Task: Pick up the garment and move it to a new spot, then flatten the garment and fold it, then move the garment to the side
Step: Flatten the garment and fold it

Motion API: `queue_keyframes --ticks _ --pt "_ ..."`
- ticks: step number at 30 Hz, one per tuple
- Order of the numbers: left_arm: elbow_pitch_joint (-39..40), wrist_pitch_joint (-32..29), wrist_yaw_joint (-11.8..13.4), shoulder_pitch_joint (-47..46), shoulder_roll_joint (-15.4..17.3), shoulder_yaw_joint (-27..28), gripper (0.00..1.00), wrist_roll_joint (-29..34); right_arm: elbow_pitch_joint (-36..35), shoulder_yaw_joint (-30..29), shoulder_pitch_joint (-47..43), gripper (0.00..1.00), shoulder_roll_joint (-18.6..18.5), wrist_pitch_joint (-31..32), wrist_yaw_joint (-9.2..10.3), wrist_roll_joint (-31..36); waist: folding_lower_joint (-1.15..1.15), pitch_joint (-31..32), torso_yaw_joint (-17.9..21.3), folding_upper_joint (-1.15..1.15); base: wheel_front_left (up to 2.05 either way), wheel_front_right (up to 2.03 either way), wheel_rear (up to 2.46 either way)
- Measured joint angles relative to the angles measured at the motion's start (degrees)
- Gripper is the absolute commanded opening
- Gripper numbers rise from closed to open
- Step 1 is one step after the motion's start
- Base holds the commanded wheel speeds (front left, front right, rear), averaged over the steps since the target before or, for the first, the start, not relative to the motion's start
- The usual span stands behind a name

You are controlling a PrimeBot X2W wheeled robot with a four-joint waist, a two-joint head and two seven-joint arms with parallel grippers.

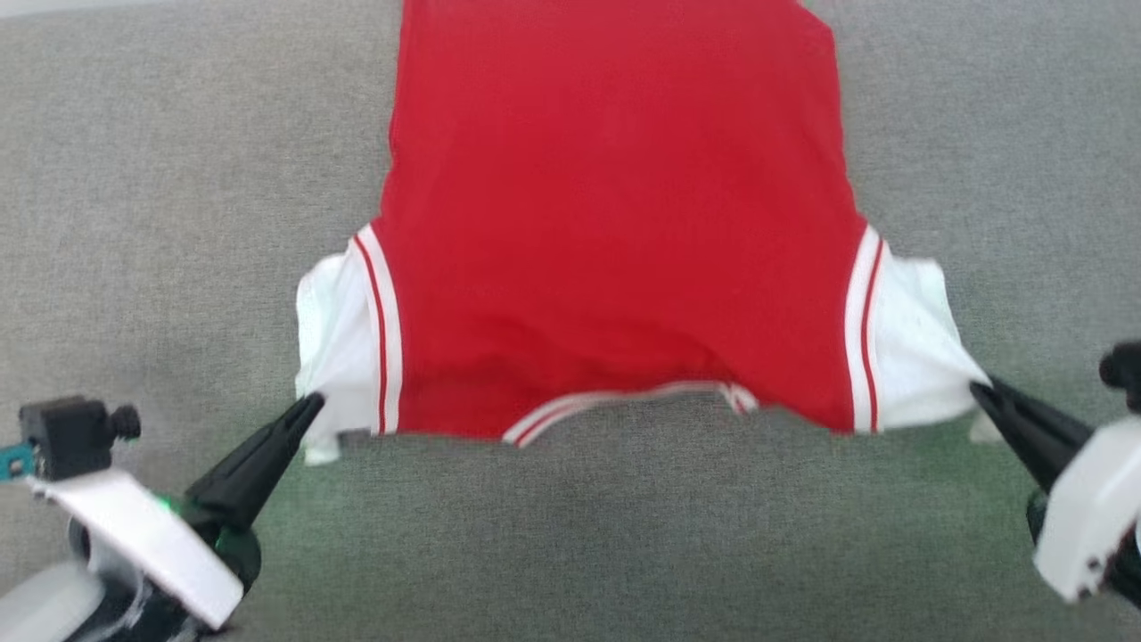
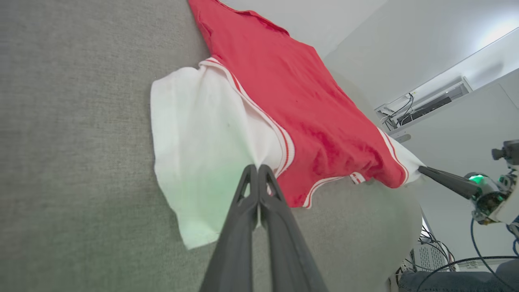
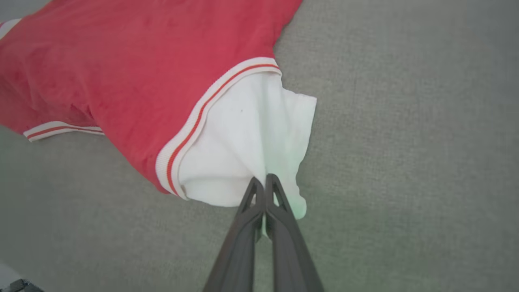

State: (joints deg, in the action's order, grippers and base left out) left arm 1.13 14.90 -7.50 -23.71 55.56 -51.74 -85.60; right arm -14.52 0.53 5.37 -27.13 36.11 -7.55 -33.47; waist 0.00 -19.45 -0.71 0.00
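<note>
The garment [image 1: 615,223], a red shirt with white sleeves, is spread across the centre of the head view. Its body runs off the top edge and its striped neckline [image 1: 615,403] faces the bottom. The edge by the neckline looks slightly raised, with a shadow beneath it. My left gripper [image 1: 307,406] reaches in from the lower left, fingers pressed together, pinching the outer edge of the white sleeve [image 1: 334,339] on that side. My right gripper [image 1: 980,390] comes in from the right edge, fingers likewise closed, pinching the other sleeve [image 1: 909,357]. The right sleeve is drawn to a point at my fingertips. A grey woven surface [image 1: 134,178] lies under and around the shirt.
</note>
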Motion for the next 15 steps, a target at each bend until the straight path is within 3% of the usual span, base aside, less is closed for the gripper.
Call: queue_keyframes --ticks 10,15 --pt "10.5 0.1 0.0 16.8 6.3 8.4 0.0 0.2 -17.4 -9.3 -15.9 0.0 3.4 11.8 0.01 -0.9 0.0 0.2 -1.0 0.0 0.0 0.0 0.0" --pt "11.7 0.1 0.0 20.0 4.8 11.5 0.0 1.6 -19.5 -11.0 -17.1 0.0 4.5 13.1 0.0 -1.6 0.0 0.0 -1.5 0.0 0.0 0.0 0.0"
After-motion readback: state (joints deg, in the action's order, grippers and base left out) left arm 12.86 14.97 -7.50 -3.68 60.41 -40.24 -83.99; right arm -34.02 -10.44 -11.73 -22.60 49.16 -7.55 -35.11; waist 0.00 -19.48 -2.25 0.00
